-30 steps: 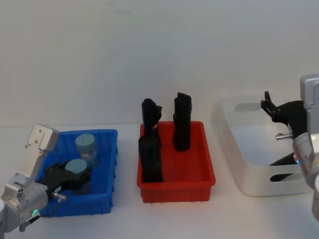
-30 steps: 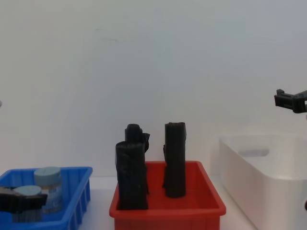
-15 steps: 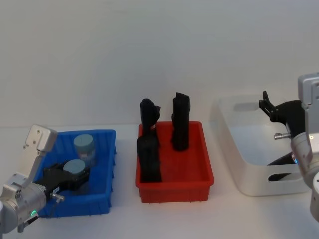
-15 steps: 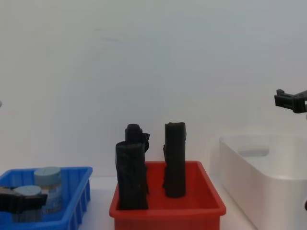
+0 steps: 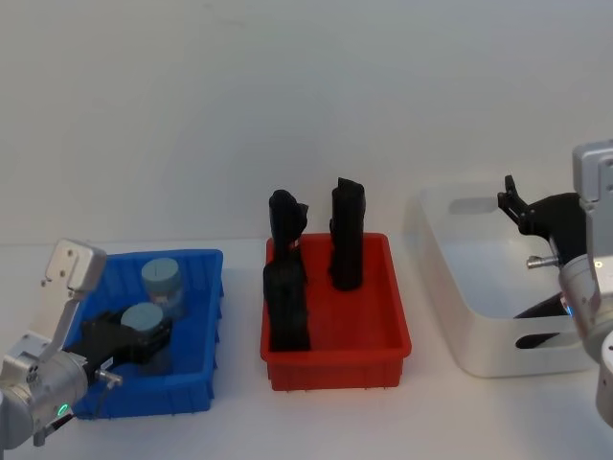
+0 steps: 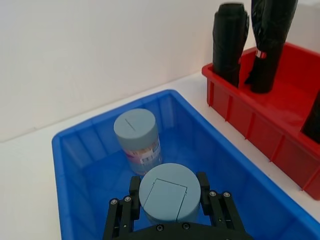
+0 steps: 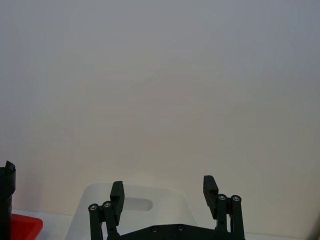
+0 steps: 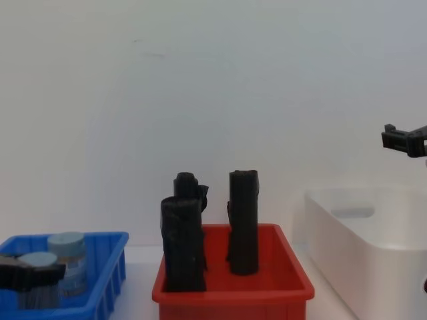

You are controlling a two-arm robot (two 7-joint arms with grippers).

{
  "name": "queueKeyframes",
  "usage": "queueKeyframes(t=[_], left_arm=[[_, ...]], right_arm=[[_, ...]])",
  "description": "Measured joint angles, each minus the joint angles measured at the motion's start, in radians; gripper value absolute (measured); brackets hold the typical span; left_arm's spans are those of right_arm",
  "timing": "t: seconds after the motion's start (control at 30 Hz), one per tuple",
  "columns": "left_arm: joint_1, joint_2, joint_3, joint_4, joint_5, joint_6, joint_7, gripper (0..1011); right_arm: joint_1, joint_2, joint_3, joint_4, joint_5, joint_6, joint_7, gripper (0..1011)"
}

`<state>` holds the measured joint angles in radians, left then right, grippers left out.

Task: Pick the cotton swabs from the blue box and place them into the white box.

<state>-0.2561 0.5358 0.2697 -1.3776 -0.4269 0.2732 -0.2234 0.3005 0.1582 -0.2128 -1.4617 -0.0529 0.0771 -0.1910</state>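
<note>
Left wrist view: my left gripper (image 6: pixel 169 184) seems clamped on the nearer upright jar (image 6: pixel 169 197). Right gripper (image 7: pixel 163 192) hangs spread above white box (image 7: pixel 135 202).

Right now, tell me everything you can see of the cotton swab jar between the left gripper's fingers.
The gripped jar is a small upright cylinder with a flat, pale grey-blue lid showing a faint rectangular outline; the lid hides most of its body. It is inside the blue box, with the left gripper shut on its sides. A second jar stands just beyond it; whether they touch cannot be told.
</note>
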Motion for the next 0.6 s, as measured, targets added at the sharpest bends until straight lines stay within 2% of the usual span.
queueKeyframes(t=[0.33,0.6], left_arm=[[0.011,0.009,-0.012,-0.034,-0.004,-0.078,0.009,673],[0.016,0.022,-0.028,-0.087,0.001,-0.144,0.024,673]], right_arm=[[0.000,0.000,0.000,0.000,0.000,0.000,0.000,1001],[0.003,-0.001,0.000,0.002,-0.004,-0.010,0.015,1001]])
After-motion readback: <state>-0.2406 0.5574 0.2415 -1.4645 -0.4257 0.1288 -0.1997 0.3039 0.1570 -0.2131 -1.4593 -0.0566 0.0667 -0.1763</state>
